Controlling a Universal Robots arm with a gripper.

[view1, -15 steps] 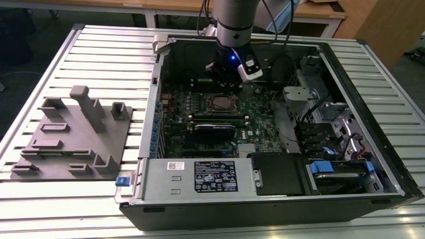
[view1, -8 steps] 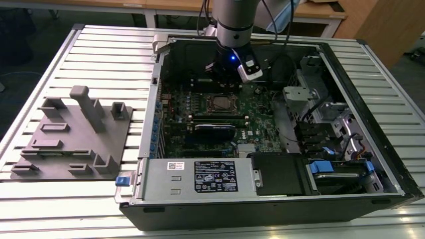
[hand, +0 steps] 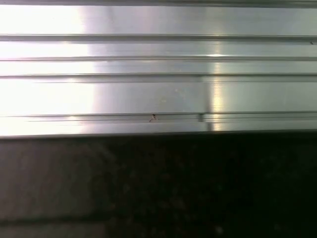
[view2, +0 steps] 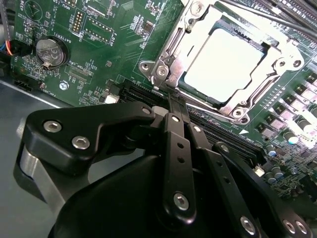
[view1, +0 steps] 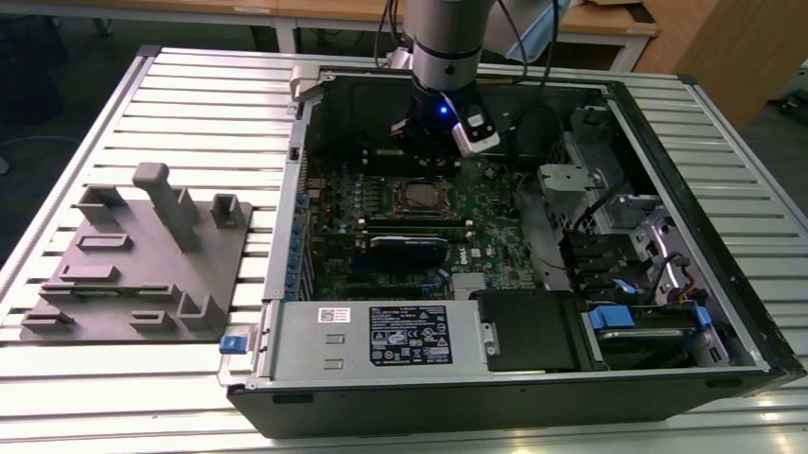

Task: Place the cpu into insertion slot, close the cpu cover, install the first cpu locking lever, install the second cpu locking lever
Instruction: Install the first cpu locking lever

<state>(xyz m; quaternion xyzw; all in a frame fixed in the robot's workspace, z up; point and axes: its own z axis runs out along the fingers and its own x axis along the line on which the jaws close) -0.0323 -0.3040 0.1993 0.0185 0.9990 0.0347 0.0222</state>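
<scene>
End effector (view2: 174,106) beside cpu (view2: 225,59), pale silver, under cpu cover (view2: 168,67).

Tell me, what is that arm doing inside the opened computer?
A robot arm is reaching into an open computer case lying on a slatted metal table. Its pincer, fingers together, sits at the edge of the insertion slot on the green circuit board. The cpu lies in the slot with its silver top showing, and the cpu cover frames it, lying down over it. The pincer holds nothing.
</scene>
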